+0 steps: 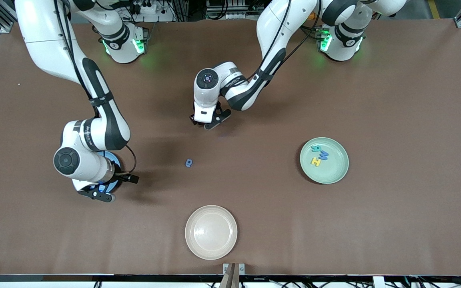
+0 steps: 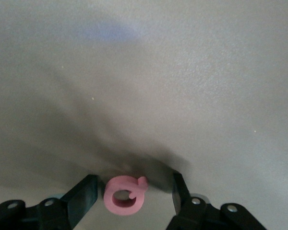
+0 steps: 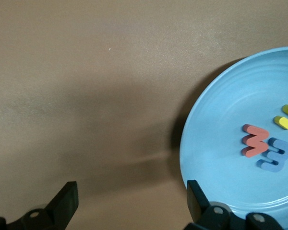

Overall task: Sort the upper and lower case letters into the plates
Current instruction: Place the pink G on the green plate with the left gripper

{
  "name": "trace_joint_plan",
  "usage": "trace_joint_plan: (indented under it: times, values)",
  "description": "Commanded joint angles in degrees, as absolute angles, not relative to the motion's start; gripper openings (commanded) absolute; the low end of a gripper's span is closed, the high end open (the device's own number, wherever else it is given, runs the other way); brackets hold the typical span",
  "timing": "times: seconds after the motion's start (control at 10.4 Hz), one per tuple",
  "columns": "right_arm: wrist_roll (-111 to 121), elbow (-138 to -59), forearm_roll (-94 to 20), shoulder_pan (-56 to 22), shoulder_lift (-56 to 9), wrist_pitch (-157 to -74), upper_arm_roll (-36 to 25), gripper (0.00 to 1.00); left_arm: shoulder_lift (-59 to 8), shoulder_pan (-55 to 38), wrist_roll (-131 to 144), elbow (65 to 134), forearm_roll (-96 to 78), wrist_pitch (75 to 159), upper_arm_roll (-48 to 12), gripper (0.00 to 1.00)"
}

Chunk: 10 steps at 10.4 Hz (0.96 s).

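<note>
A pink letter lies flat on the table between the left arm's fingers, and a small blue letter lies alone, nearer the front camera. The mint plate holds a teal, a blue and a yellow letter together. The blue plate, under the right arm, holds a red, a blue and a yellow letter.
</note>
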<state>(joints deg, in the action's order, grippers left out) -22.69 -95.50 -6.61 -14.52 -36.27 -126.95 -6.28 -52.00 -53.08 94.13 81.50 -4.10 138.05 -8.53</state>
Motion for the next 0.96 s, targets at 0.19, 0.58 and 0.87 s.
trace_joint_plan:
  times: [0.19, 0.58, 0.87]
  values:
    - [-28.56, -92.64, -7.38, -15.91, -37.79, -126.47, -6.15, 1.00, -54.05, -53.96, 96.94, 78.49, -6.06, 135.70, -8.35, 0.48]
    - [-28.92, -92.64, -7.99, -16.17, -37.79, -126.39, -6.15, 1.00, -54.31, -53.96, 95.89, 78.49, -5.80, 135.70, -7.91, 0.28]
    - [-29.00, -92.64, -8.26, -16.52, -37.79, -126.30, -6.07, 1.00, -53.18, -51.00, 93.71, 78.49, -5.89, 133.52, -8.08, 0.21]
